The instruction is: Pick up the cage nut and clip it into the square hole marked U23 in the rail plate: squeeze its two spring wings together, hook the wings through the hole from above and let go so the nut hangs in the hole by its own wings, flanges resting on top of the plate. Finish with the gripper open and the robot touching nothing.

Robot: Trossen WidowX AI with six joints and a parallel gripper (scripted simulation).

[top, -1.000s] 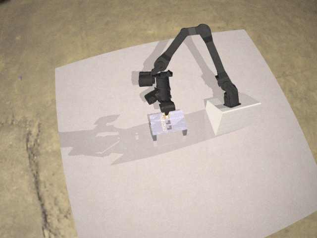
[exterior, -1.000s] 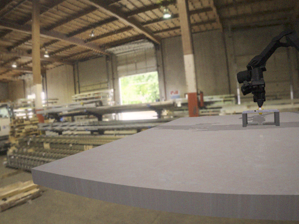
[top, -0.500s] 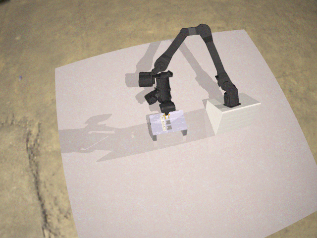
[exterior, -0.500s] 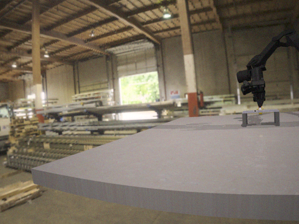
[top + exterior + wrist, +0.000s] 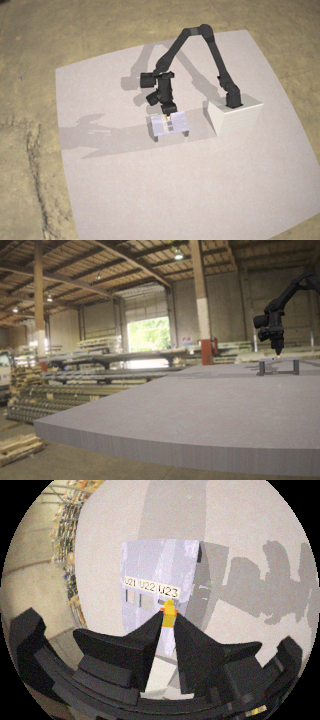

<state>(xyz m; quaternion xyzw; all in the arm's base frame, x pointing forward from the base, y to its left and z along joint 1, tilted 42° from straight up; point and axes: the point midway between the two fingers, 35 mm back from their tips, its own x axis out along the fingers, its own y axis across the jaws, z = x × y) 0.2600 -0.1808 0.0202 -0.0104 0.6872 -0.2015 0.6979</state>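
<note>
A warehouse stands behind the pale counter (image 5: 180, 180) (image 5: 180, 407) (image 5: 110, 510). Seen from the wrist, the jaws (image 5: 168, 115) (image 5: 278, 355), just below centre towards six o'clock, are clenched on the yellow-orange cage nut (image 5: 168, 117) (image 5: 278, 360) (image 5: 170, 615), at the U23 hole of the rail plate (image 5: 180, 120) (image 5: 286, 358) (image 5: 155, 555). In the exterior view, yellow shows beneath the plate, at about three o'clock. Opening before both wings have hooked could leave the nut cocked or dropped; pressing off-centre could jam a wing on the rim, and lifting while gripping could drag it out.
</note>
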